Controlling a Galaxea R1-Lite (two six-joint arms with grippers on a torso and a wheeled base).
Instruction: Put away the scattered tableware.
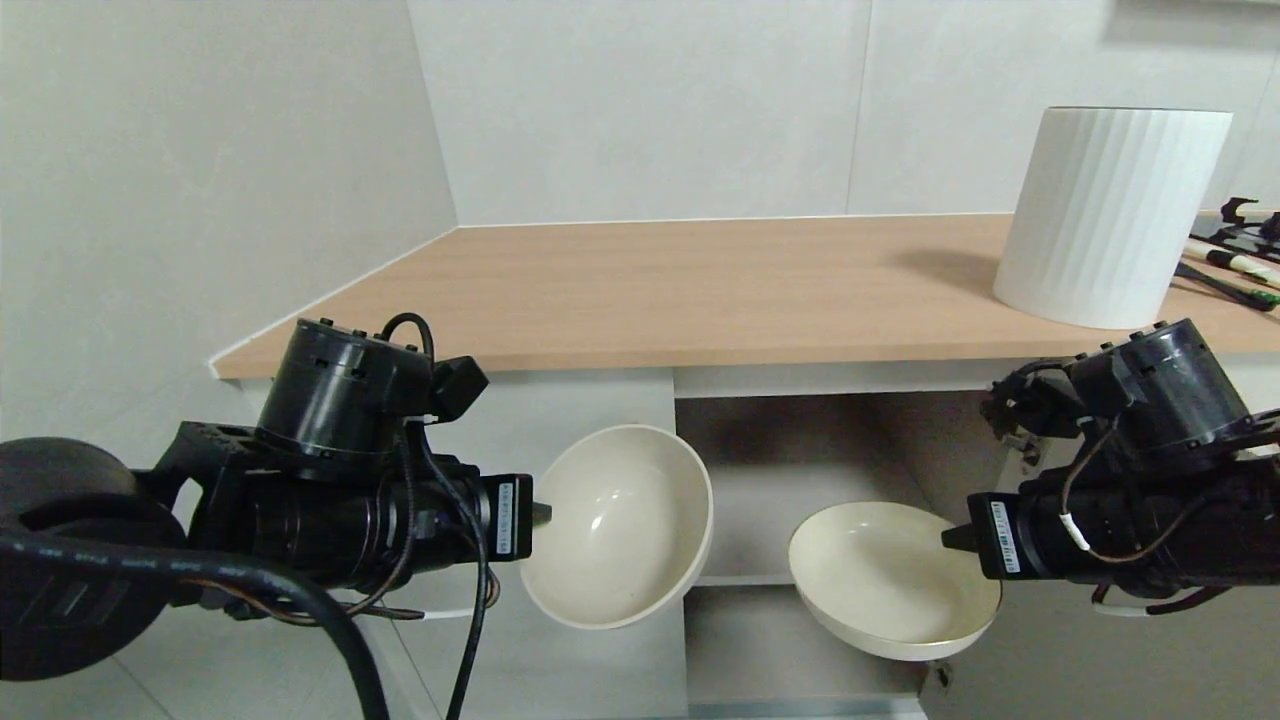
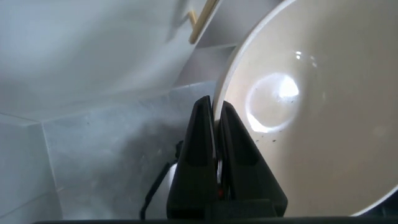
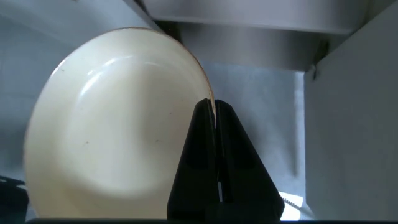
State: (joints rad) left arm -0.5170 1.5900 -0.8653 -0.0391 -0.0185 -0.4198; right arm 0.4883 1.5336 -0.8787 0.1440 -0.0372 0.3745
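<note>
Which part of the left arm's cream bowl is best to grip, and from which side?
The rim of the bowl, from the robot's left. It is wide and deep, so only its thin wall fits between jaws: one inside, one outside, as the left gripper holds it.

No word, number or sign is legible.

A white sticker (image 1: 505, 517) sits on the wrist casing behind the left gripper (image 1: 546, 513), below the counter (image 1: 700, 290) and towards its left end. It carries fine dark print, too small to make out.

A matching white sticker (image 1: 1003, 535) sits on the casing behind the right gripper (image 1: 947, 540), below the counter's right end. Its print is also too small to read.

A small white tag (image 1: 1076, 531) is wrapped round a cable just beside that second sticker, and whether it is printed cannot be told.
</note>
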